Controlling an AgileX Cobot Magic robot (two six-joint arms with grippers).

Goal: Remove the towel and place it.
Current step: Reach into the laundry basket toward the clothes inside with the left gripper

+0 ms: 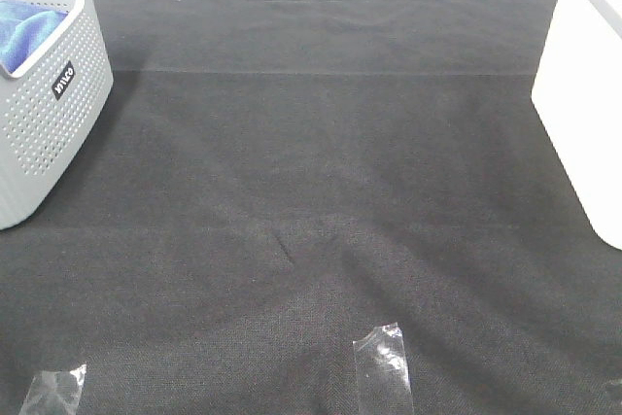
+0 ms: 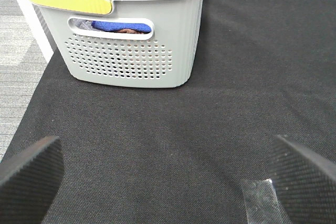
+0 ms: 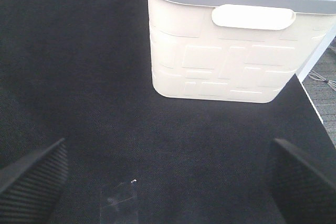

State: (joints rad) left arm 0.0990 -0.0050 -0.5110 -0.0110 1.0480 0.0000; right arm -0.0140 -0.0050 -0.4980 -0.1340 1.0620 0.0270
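- One towel (image 1: 24, 31), royal blue and fluffy, lies bunched inside the grey basket (image 1: 49, 123), heaped up to about rim level.
- It looks soft, light and limp. I expect it to sag and unfold when lifted, and it is neither fragile nor slippery.
- Best hold, as I judge it, is a pinch on a raised fold at the top of the heap, reached from above and clear of the basket wall. No hem or corner shows clearly enough to aim for.
- Part of the towel shows through the basket's handle slot, so some of it lies lower down and may drag on the way out.
- The grey basket stands at the table's far left corner, and a white basket (image 1: 583, 94) stands at the far right edge, well apart from it.
- Between the two baskets lies bare black table covering (image 1: 321, 191), with bits of clear tape (image 1: 384, 366) along the near edge.
- The left gripper (image 2: 165, 171) hangs over the covering near the grey basket, its fingers spread wide and holding nothing.
- The right gripper (image 3: 168, 177) faces the white basket, likewise spread wide and empty.
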